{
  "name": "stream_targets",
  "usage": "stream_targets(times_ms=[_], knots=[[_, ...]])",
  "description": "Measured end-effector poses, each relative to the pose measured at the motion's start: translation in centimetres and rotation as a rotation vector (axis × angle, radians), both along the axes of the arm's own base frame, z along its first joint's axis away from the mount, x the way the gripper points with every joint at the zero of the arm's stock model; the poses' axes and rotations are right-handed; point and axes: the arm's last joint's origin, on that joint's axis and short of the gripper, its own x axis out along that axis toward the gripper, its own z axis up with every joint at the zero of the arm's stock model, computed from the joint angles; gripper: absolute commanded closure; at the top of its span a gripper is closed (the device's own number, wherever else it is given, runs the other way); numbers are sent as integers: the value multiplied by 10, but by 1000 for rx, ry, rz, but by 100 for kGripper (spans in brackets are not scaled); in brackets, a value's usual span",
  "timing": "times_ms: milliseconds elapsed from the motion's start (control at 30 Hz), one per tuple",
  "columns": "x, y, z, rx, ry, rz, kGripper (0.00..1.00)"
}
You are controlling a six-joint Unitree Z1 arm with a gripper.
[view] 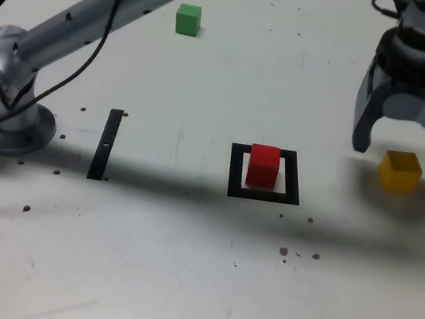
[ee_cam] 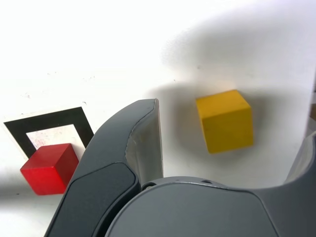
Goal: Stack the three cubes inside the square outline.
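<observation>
The red cube (view: 263,166) (ee_cam: 49,168) sits inside the black square outline (view: 235,171) (ee_cam: 49,118). Toward the exterior view's right lies the yellow cube (view: 400,171) (ee_cam: 225,120) on the table. My gripper (view: 401,145) (ee_cam: 232,123) hangs open just above and behind it, and the wrist view shows the yellow cube in the gap between the two fingers, untouched. The green cube (view: 188,20) rests far back on the table, left of centre in the exterior view.
A narrow black strip (view: 106,143) lies on the white table near the arm's base (view: 1,114) at the exterior view's left. Cables run along the arm. The table's right edge is close to the yellow cube.
</observation>
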Motion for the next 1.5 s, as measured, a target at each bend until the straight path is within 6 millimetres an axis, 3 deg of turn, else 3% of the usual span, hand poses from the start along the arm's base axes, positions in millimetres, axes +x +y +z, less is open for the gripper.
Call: stream_targets(times_ms=[333,600,833,1000,1200,1500], knots=[[7,-6,-19,2,26,-3,4],[18,-24,-35,5,14,-13,13],[19,-26,-39,8,21,-11,20],[20,-26,-41,12,21,-11,33],[22,-25,-38,33,-1,-12,55],[25,-24,-39,55,-16,-36,70]])
